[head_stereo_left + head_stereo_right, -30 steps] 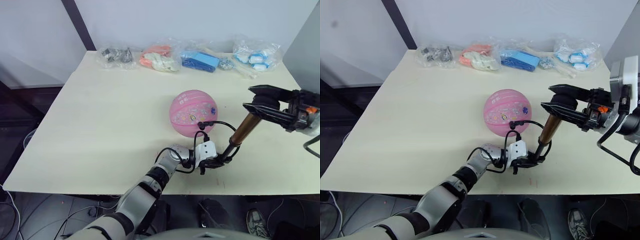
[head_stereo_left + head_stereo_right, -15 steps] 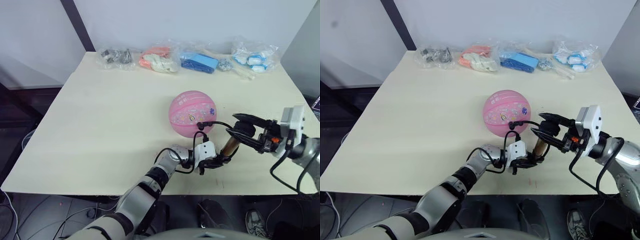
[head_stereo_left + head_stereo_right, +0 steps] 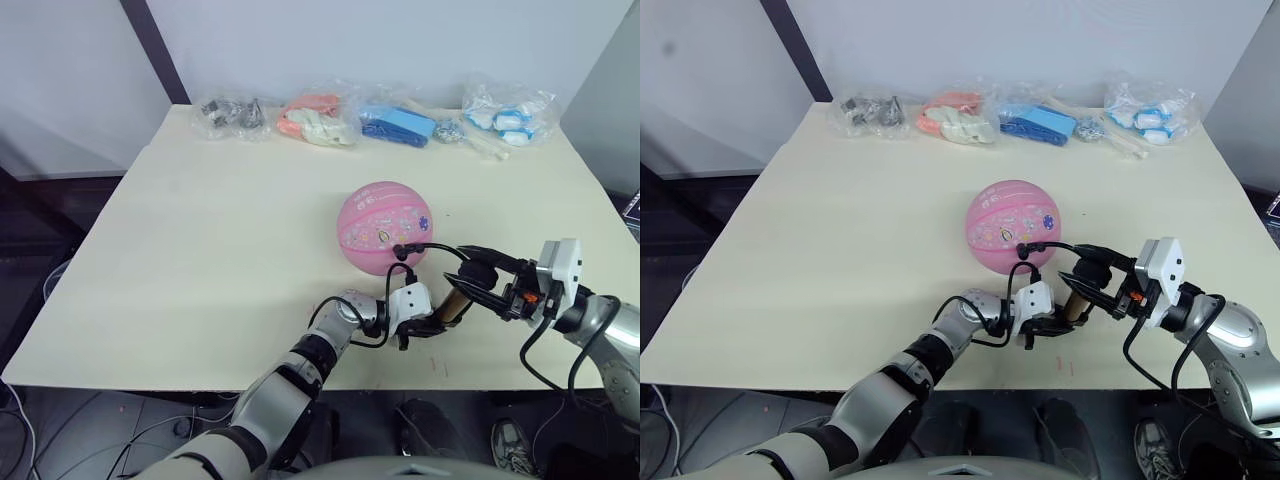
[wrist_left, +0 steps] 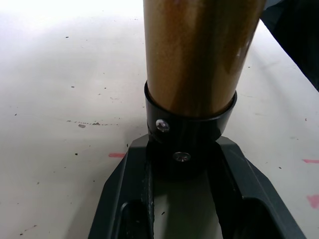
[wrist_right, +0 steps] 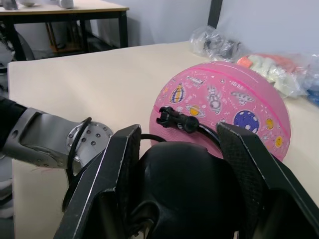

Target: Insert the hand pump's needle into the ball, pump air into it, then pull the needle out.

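Both end effectors are on the pump. Left end effector (image 3: 428, 325) pinches the black base cap of the slim bronze-gold hand pump (image 3: 456, 304), pinning its foot to the worktop so the barrel cannot skid. Right end effector (image 3: 478, 277) has its two black fingers set on either side of the black T-handle (image 5: 192, 186) at the barrel's top; they flank it closely, but whether they press it I cannot tell.

Largest first: the pale cream worktop (image 3: 200, 230) carries everything. A row of clear plastic bags (image 3: 380, 115) with small items lies along its far edge, well apart from the work. The pink rubber ball (image 3: 386, 226) with cartoon prints sits near the middle, just beside the pump, close enough for the short hose to reach.

The thin black hose (image 3: 435, 246) loops from the pump to a small black fitting (image 5: 177, 119) pressed against the ball's near side. The needle itself is not visible, presumably seated inside, so this looks like the pumping stage.
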`<state>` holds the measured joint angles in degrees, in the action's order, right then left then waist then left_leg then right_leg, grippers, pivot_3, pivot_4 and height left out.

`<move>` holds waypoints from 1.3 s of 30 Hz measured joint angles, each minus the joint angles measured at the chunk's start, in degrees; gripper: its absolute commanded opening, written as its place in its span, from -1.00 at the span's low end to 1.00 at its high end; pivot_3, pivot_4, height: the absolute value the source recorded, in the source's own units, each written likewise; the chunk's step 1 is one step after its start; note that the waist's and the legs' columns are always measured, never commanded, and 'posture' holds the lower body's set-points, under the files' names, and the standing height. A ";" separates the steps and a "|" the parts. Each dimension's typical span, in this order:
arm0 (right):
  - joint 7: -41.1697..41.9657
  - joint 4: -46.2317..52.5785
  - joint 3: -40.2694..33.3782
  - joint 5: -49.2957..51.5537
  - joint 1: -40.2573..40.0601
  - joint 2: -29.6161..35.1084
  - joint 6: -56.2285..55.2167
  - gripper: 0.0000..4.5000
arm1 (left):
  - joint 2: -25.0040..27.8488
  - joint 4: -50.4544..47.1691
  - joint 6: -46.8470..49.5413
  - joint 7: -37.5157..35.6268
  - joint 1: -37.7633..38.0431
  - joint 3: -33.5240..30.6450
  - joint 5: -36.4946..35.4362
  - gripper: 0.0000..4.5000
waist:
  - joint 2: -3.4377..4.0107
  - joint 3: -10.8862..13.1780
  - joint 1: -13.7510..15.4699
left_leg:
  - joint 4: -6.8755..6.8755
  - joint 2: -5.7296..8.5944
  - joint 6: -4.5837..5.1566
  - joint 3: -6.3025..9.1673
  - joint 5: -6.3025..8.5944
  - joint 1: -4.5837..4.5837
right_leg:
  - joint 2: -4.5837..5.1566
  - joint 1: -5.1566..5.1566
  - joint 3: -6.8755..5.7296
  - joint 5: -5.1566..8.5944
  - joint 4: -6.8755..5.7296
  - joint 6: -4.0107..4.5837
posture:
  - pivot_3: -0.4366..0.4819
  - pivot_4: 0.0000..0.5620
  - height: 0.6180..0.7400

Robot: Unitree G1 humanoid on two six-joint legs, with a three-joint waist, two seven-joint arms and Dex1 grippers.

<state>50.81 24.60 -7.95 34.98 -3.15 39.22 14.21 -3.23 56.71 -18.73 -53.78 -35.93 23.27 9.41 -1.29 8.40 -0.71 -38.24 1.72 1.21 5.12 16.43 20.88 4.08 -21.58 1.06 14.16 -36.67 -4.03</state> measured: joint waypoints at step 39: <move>-1.92 1.23 -20.37 32.02 19.83 22.28 31.99 -0.10 | -0.56 -0.27 -0.67 -0.06 -0.09 0.01 -0.06 -0.52 | 0.37 0.30 0.63 | -0.10 -0.01 0.02 0.03 -0.01 0.75 | 0.06 -0.59 -0.05 -0.04 0.10 0.02 | -0.05 -0.47 0.94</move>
<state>48.89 25.82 -28.33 67.00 16.68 61.49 46.20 -3.80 56.44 -19.40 -53.84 -36.02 23.28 9.35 -0.92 8.70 -0.08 -38.34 1.71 1.22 5.15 16.42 21.64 4.14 -22.17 1.01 14.12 -36.57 -4.01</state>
